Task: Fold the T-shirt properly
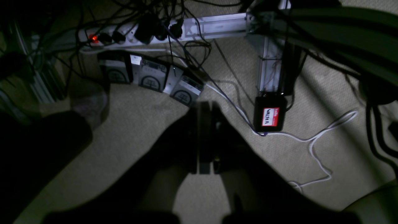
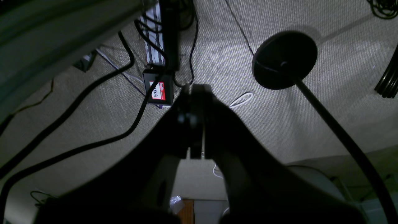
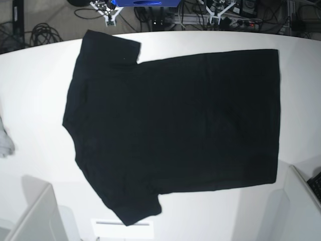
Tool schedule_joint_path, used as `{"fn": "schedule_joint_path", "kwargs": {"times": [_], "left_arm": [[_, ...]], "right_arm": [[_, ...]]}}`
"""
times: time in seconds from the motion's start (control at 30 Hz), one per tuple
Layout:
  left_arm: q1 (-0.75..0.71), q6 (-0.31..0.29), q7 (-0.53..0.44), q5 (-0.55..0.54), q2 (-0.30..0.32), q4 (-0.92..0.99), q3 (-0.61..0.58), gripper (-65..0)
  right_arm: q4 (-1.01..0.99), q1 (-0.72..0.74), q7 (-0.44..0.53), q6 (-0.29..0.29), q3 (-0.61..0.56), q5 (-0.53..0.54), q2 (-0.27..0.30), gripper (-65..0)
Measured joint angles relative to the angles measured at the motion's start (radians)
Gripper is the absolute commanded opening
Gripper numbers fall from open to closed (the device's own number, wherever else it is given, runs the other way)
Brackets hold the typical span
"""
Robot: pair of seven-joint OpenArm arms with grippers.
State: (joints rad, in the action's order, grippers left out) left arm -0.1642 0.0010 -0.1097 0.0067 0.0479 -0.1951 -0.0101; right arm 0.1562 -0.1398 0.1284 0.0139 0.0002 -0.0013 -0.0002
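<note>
- Black cloth fills the middle of the base view: the T-shirt [image 3: 175,125] is spread flat on the white desk [image 3: 35,75], plain side up, with its sleeves toward the left of that view and its hem toward the right.
- A small pale grey cloth [image 3: 4,140] is seen at the desk's left edge, well apart from the T-shirt.
- Neither arm is seen over the desk.
- The left pincer [image 1: 203,140] is closed and empty, held above carpet near a black box [image 1: 269,114] with a red label.
- The right pincer [image 2: 194,124] is closed and empty too, above carpet near a round black stand base [image 2: 284,59].
</note>
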Motion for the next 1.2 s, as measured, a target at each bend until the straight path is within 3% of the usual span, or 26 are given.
{"fn": "schedule_joint_path", "kwargs": {"times": [0.33,0.5,0.9,1.07,1.2], "left_arm": [[-0.002,0.000,-0.006,0.000,0.000,0.006,0.000,-65.0],[-0.002,0.000,0.000,-0.008,0.000,0.006,0.004,-65.0],[-0.021,0.000,0.045,-0.006,0.000,0.008,-0.001,-65.0],[-0.029,0.000,0.041,-0.003,0.034,-0.008,-0.003,-65.0],[-0.102,0.009,0.047,-0.003,0.041,-0.118,-0.003,-65.0]], "right_arm": [[-0.001,0.003,0.000,-0.001,-0.004,0.000,0.016,-65.0],[-0.001,0.022,-0.142,0.000,-0.004,0.000,0.014,-65.0],[-0.001,0.020,-0.103,-0.001,-0.004,0.000,0.014,-65.0],[0.001,-0.006,-0.097,0.000,0.000,0.001,0.027,-65.0],[0.131,-0.092,-0.105,-0.008,0.003,-0.002,0.039,-65.0]]}}
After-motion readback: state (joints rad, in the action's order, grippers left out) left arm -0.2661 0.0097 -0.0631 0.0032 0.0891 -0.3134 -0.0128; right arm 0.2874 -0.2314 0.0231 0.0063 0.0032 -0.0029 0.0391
